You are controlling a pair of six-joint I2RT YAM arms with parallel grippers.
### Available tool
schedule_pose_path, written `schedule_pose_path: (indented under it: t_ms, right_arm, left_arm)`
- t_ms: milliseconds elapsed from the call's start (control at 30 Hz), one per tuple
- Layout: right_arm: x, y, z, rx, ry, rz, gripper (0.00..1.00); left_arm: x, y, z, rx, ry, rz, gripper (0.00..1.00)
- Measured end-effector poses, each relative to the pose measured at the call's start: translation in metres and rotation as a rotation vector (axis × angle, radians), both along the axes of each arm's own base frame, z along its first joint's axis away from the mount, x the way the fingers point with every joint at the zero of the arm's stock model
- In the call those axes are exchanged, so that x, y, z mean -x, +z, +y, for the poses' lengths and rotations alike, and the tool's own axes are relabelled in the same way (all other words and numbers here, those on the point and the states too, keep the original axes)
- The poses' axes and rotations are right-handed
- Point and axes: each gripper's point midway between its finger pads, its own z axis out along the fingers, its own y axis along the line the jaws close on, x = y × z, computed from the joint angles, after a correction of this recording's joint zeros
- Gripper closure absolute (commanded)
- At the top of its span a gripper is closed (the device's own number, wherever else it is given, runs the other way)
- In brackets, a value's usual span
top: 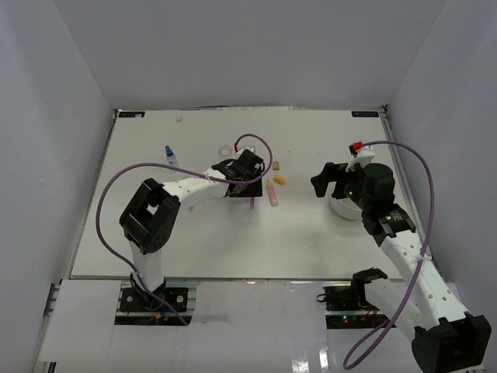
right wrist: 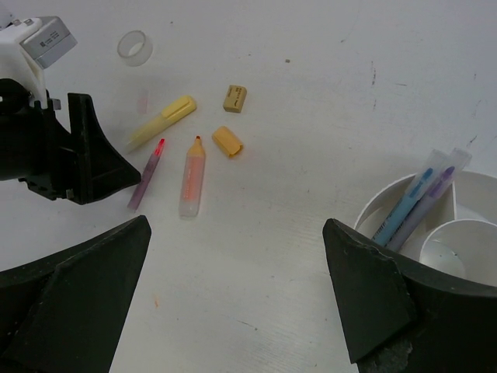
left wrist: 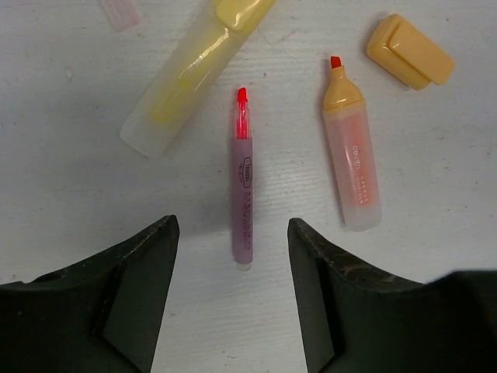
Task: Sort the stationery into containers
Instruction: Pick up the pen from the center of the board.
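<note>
A thin purple pen (left wrist: 244,186) with a red tip lies on the table, its near end just inside the gap of my left gripper (left wrist: 233,233). The jaws stand open, a clear gap on each side of the pen. A yellow highlighter (left wrist: 186,74), an uncapped orange highlighter (left wrist: 351,155) and its orange cap (left wrist: 409,51) lie beyond. My right gripper (right wrist: 237,249) hangs open over bare table beside the white tub (right wrist: 435,233), which holds a blue pen (right wrist: 404,206) and a purple pen (right wrist: 425,208). From above, the right gripper (top: 324,181) covers most of the tub (top: 342,208).
A clear tape ring (right wrist: 135,48) and a small tan eraser (right wrist: 234,98) lie farther back. A blue-capped bottle (top: 169,155) stands at the back left. Purple cables loop over both arms. White walls enclose the table.
</note>
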Motion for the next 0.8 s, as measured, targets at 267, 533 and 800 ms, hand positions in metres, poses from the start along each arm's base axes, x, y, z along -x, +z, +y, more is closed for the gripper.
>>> schedule_pose_path:
  t_ms: [267, 533, 800]
  right_arm:
    - [0.002, 0.003, 0.001, -0.006, 0.007, -0.011, 0.01]
    - [0.003, 0.003, 0.001, -0.007, 0.011, -0.011, 0.01]
    - [0.004, 0.000, 0.001, -0.006, 0.014, -0.006, 0.01]
  left_arm:
    - [0.000, -0.017, -0.005, -0.050, -0.004, 0.034, 0.43]
    - [0.006, -0.030, -0.008, -0.078, -0.017, 0.062, 0.53]
    - [0.010, -0.032, -0.010, -0.075, -0.017, 0.074, 0.67]
